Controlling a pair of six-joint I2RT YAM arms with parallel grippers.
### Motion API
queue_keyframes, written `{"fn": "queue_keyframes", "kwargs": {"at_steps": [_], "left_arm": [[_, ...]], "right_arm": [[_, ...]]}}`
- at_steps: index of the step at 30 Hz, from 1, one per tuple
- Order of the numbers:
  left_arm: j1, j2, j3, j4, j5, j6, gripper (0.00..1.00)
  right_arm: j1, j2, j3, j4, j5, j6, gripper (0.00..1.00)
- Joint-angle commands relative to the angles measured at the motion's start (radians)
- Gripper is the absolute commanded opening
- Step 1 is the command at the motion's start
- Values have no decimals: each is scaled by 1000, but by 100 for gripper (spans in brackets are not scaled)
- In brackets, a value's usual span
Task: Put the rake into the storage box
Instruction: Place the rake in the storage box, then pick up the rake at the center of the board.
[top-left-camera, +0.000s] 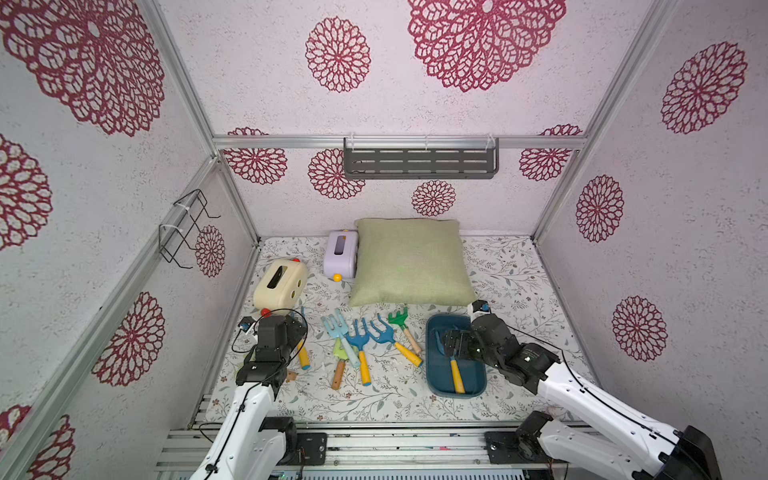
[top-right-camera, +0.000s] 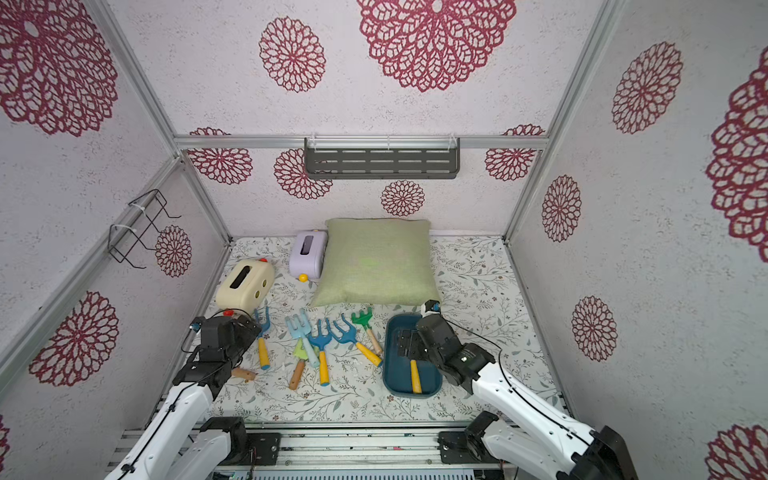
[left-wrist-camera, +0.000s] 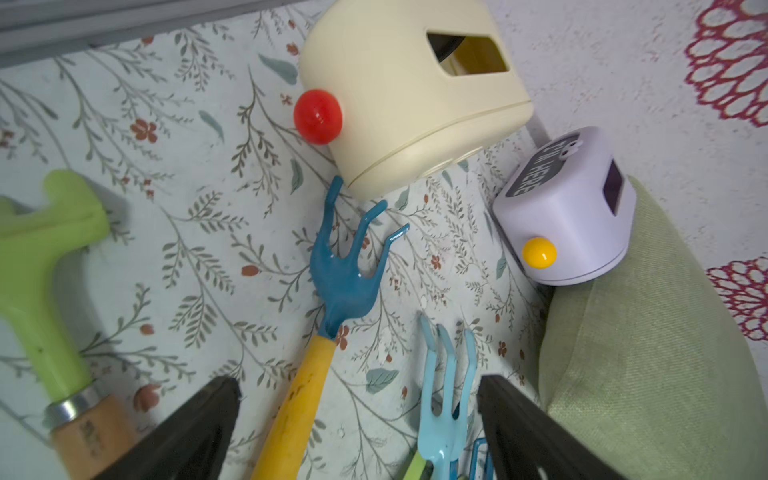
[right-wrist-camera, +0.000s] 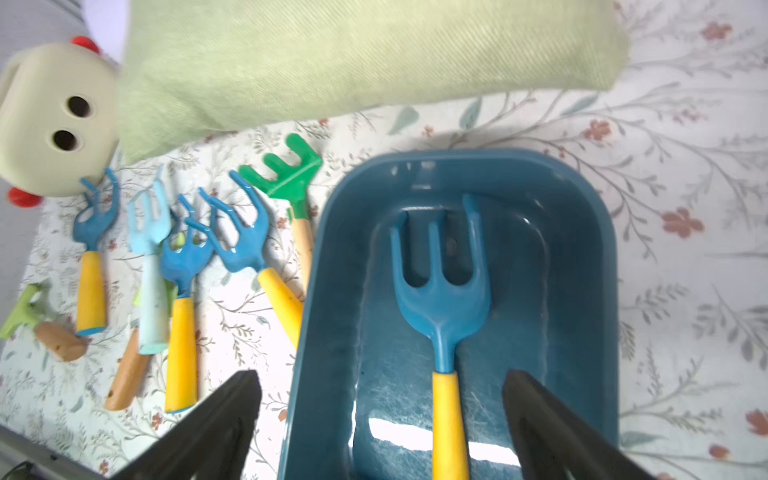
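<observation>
- The right tool (right-wrist-camera: 379, 372) is spread wide. Its two dark fingers (right-wrist-camera: 216, 432) stand on either side of a yellow handle without touching it, and it pinches nothing.
- That handle belongs to the rake (right-wrist-camera: 442, 299), which has a blue three-pronged head. The rake lies flat on the floor of the storage box (right-wrist-camera: 328, 291), prongs pointing towards the pillow (top-left-camera: 411, 262).
- The storage box is dark teal with rounded corners. It sits on the table (top-left-camera: 519, 270) on the robot's right, just in front of the green pillow, and in both top views the right arm reaches over it.
- Just beside the box on its left lies a green rake (right-wrist-camera: 291, 170). Beyond it several blue ones and a light blue rake (right-wrist-camera: 149, 232) lie roughly side by side on the table.
- The left tool (left-wrist-camera: 355, 377) is also spread and holds nothing. In the left wrist view its fingers (left-wrist-camera: 187, 436) flank the yellow handle of a dark blue rake (left-wrist-camera: 340, 270) lying on the table.
- That rake's prongs end just beside a cream toy box (left-wrist-camera: 407, 83) with a red knob.
- A lilac toy box (left-wrist-camera: 573, 216) stands farther back, against the pillow.
</observation>
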Motion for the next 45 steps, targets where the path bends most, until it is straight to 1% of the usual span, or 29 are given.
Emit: {"fn": "queue_keyframes", "kwargs": {"at_steps": [1, 5, 8, 9, 11, 13, 15, 18, 22, 26, 30, 34, 36, 37, 39, 42, 44, 45], "left_arm": [[-55, 23, 49, -175, 2, -33, 97], [-119, 117, 92, -253, -45, -24, 97], [-145, 221, 138, -298, -72, -22, 100], [-154, 264, 159, -317, -87, -22, 99], [-169, 337, 195, -341, -106, -14, 91], [-181, 405, 222, -349, -123, -3, 87], [-186, 458, 243, -340, -121, 19, 85], [-195, 520, 272, -333, -134, 47, 78], [-197, 586, 299, -329, -166, 72, 72], [-196, 647, 334, -338, -189, 90, 67], [-202, 707, 375, -363, -208, 94, 66], [-203, 765, 387, -358, -191, 91, 66], [-209, 789, 398, -367, -192, 89, 64], [-212, 791, 399, -366, -192, 91, 61], [-214, 786, 398, -363, -186, 92, 56], [-221, 765, 385, -351, -183, 98, 43], [-224, 749, 381, -352, -188, 99, 40], [-228, 740, 380, -354, -192, 98, 36]], "right_arm": [[-24, -17, 2, 52, -28, -73, 99], [-34, -8, -13, 72, -17, -85, 99], [-39, 6, -27, 82, -1, -77, 99], [-40, 9, -30, 78, 10, -71, 99], [-43, 13, -30, 63, 41, -57, 99], [-46, 9, -32, 49, 63, -52, 99], [-50, 0, -36, 42, 69, -55, 99], [-55, -29, -50, 48, 60, -55, 99], [-61, -84, -70, 59, 48, -56, 99], [-68, -139, -88, 71, 37, -60, 99], [-75, -164, -92, 71, 30, -58, 99], [-79, -167, -91, 68, 19, -56, 99], [-81, -168, -92, 64, 20, -56, 99], [-83, -170, -92, 63, 18, -55, 99], [-83, -174, -92, 61, 18, -54, 99], [-87, -180, -90, 54, 16, -54, 99], [-88, -186, -89, 50, 18, -53, 99], [-90, -189, -89, 50, 18, -52, 99]]}}
